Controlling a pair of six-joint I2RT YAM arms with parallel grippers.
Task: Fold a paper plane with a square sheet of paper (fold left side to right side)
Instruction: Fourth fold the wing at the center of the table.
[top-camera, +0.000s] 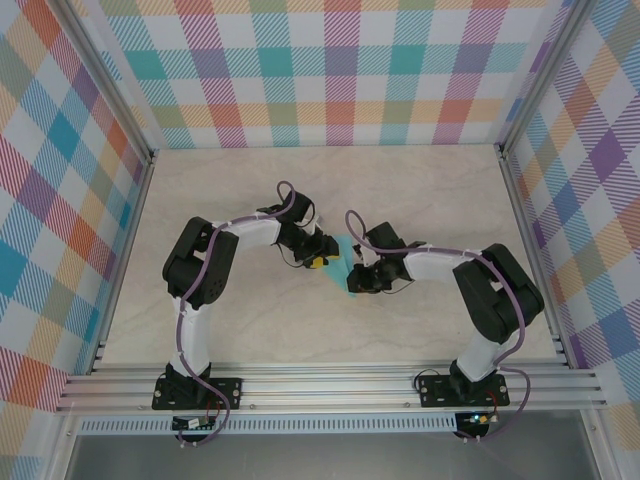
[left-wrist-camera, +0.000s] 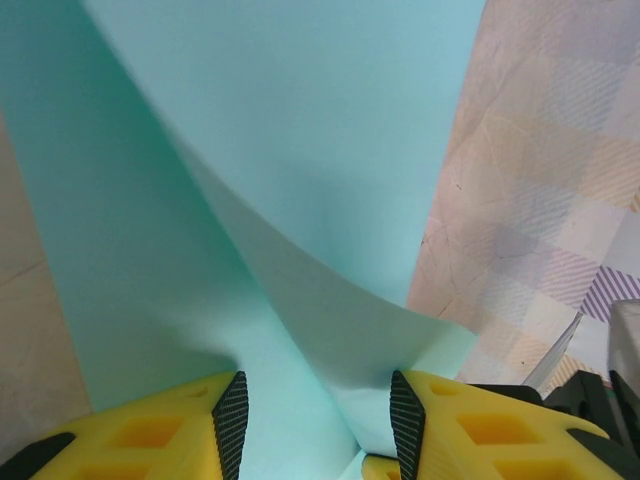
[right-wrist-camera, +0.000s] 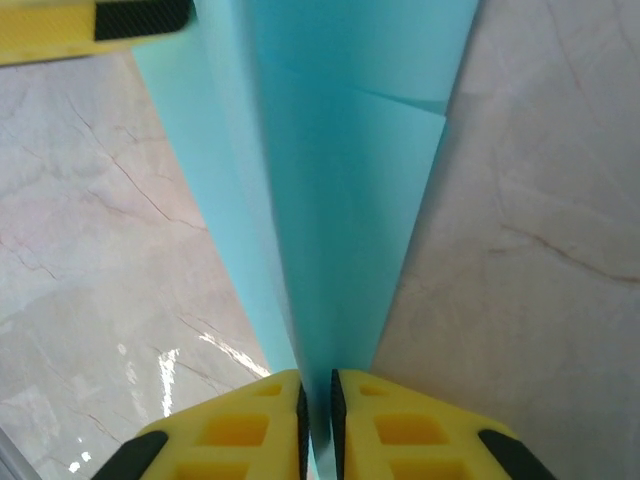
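The square sheet of paper (top-camera: 345, 264) is light turquoise and lies folded over at the middle of the table, between my two grippers. In the left wrist view the sheet of paper (left-wrist-camera: 300, 150) curls up in a raised flap. My left gripper (left-wrist-camera: 318, 425) straddles it with its jaws well apart, and the flap's edge leans on the right pad (left-wrist-camera: 405, 420). In the right wrist view the sheet of paper (right-wrist-camera: 350, 160) runs as a long narrow fold, and my right gripper (right-wrist-camera: 318, 405) is shut on its near end. A yellow finger of the left gripper (right-wrist-camera: 90, 25) sits at the fold's far end.
The marble-patterned table (top-camera: 250, 320) has free room all round the paper. Plaid walls (top-camera: 330, 70) close the back and both sides. An aluminium rail (top-camera: 330, 385) with the arm bases runs along the near edge.
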